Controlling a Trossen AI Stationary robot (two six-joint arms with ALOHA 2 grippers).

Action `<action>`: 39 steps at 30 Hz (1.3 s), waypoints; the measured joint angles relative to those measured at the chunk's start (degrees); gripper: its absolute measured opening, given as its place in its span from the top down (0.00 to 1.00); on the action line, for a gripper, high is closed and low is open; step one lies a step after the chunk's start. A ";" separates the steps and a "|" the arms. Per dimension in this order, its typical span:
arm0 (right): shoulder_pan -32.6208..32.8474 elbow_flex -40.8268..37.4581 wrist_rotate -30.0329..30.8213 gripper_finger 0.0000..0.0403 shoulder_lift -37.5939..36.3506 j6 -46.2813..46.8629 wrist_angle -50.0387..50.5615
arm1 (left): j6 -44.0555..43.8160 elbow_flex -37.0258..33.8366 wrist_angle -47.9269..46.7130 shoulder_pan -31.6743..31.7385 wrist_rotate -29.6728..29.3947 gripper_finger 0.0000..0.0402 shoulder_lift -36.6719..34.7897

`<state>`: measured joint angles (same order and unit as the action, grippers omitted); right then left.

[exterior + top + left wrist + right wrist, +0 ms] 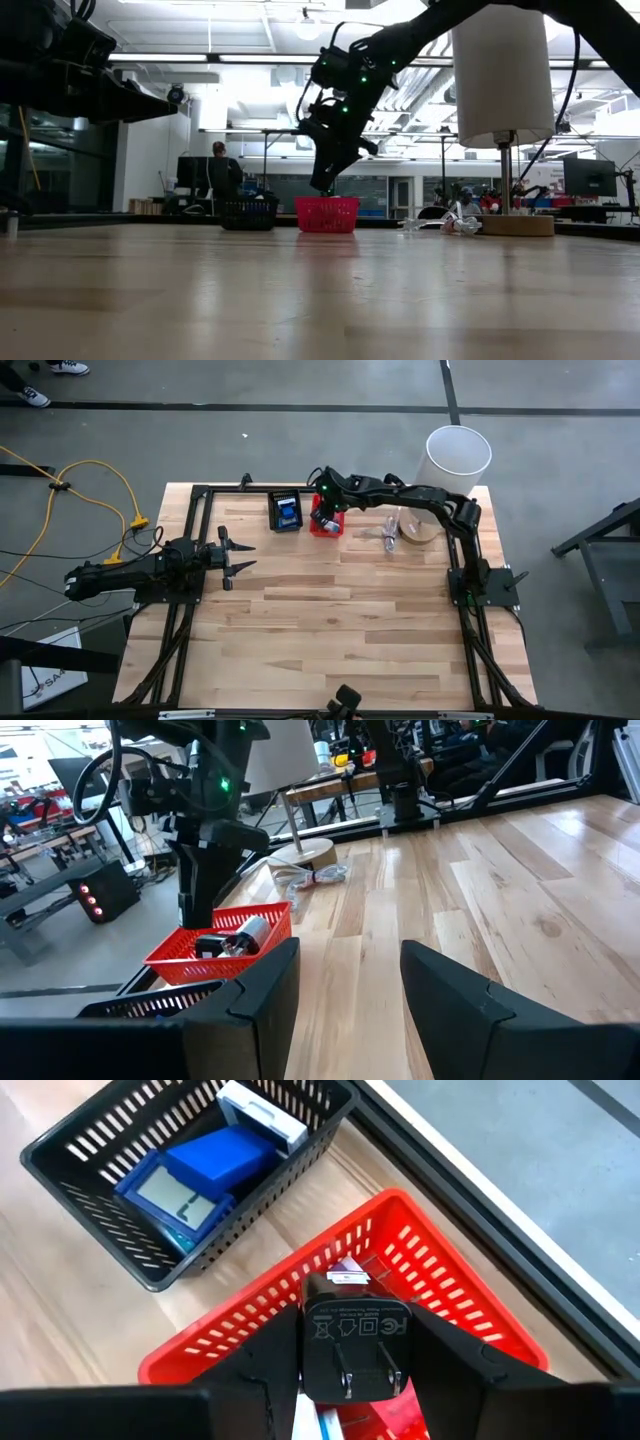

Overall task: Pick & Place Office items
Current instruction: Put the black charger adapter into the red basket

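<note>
My right gripper (322,510) hangs over the red mesh basket (326,523) at the table's far edge, shut on a black plug adapter (352,1325) with two metal prongs. Seen from table height, the gripper (327,182) points down just above the basket (327,214). Inside the red basket lie a silver cylinder-like piece (250,933) and a black piece (212,946). A few clear and silver small items (390,532) rest on the table to the basket's right. My left gripper (238,557) waits open near the table's left side, clear of everything. My right gripper holds the black plug adapter by its two flat sides (318,1342), pinched between the two fingers (262,1360). The fingers come from above, pointing down. The adapter is lifted clear over the red basket's inside, its prongs facing the wrist camera.
A black mesh basket (285,512) left of the red one holds a blue device with a screen (185,1195) and a white piece (262,1112). A tall white cylinder (459,453) on a wooden round base (420,528) stands at the far right. A person (218,172) is far behind.
</note>
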<state>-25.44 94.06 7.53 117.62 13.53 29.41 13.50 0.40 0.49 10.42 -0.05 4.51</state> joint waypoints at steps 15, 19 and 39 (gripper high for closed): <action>0.29 -0.02 6.21 0.64 0.00 1.67 9.73 | 0.00 0.00 0.00 0.00 0.00 0.58 -0.01; 0.29 -0.02 6.47 0.64 0.00 1.70 10.29 | 0.00 0.00 0.00 0.00 0.00 0.58 -0.01; 0.29 -0.04 4.07 0.59 0.00 1.89 10.23 | 0.02 0.00 0.00 0.02 0.00 0.58 0.00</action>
<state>-25.15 94.02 11.60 117.62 15.42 39.64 13.52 0.40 0.49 10.44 -0.05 4.51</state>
